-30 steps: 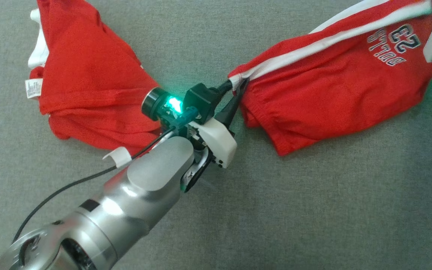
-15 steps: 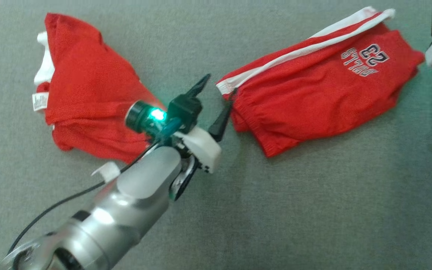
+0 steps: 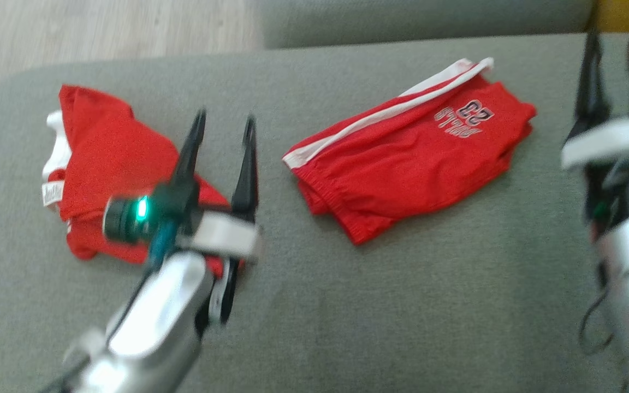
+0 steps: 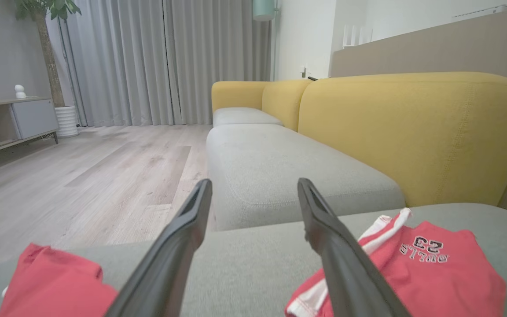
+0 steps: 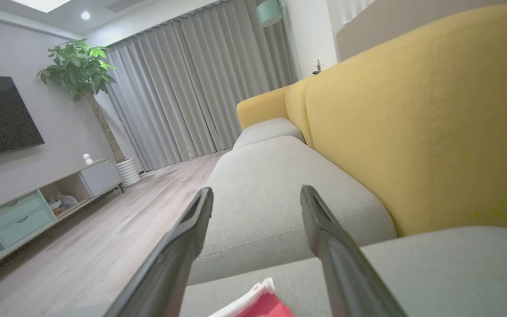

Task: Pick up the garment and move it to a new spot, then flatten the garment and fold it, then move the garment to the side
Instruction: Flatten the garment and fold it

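The folded red shorts [image 3: 402, 164] lie on the grey sofa seat [image 3: 402, 305]. Left of them the left fingers [image 3: 246, 164] stand spread and empty near another red garment [image 3: 107, 158]; right of them the right fingers [image 3: 587, 87] likewise.

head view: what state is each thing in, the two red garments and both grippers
shorts, folded, lying flat on the cushion, not held
left garment, bunched up, not neatly folded
left gripper, open, empty
right gripper, open, empty
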